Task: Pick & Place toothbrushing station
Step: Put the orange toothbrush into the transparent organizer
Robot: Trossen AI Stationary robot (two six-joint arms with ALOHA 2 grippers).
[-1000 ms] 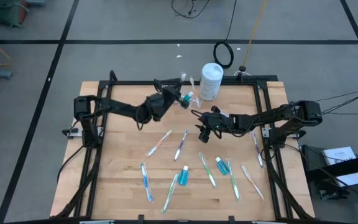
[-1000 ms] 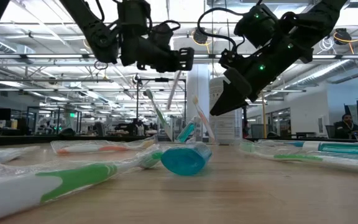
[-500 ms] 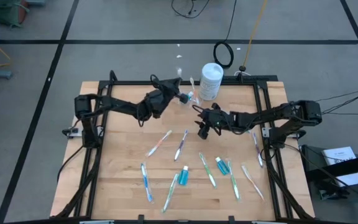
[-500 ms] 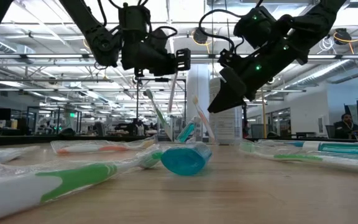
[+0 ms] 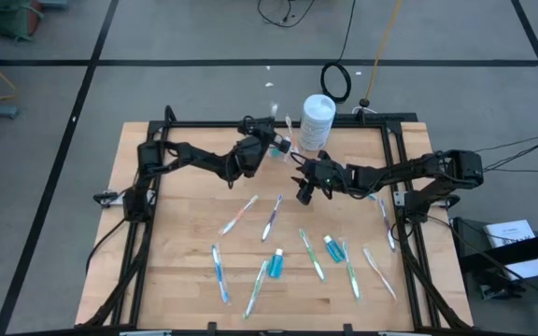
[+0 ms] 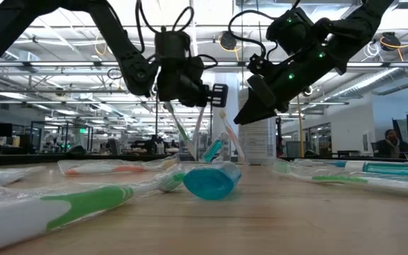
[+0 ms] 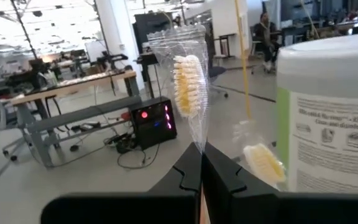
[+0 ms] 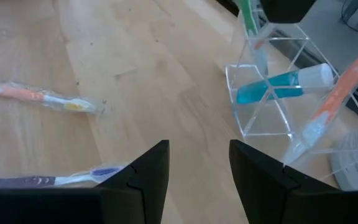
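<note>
Left gripper (image 5: 267, 140) is over the clear cup (image 8: 272, 93) at the tabletop's (image 5: 176, 233) far edge, clamped on a wrapped toothbrush (image 7: 188, 84); the cup already holds a blue tube and a couple of brushes. Right gripper (image 5: 304, 194) hangs nearby, fingers apart, empty. Plenty left: brushes and two tubes (image 5: 275, 264) lie scattered. The white canister's (image 7: 331, 118) label is partly readable

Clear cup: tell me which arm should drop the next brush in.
Left. Its gripper is shut on a wrapped toothbrush just above the clear cup; the right gripper is open and empty.
</note>
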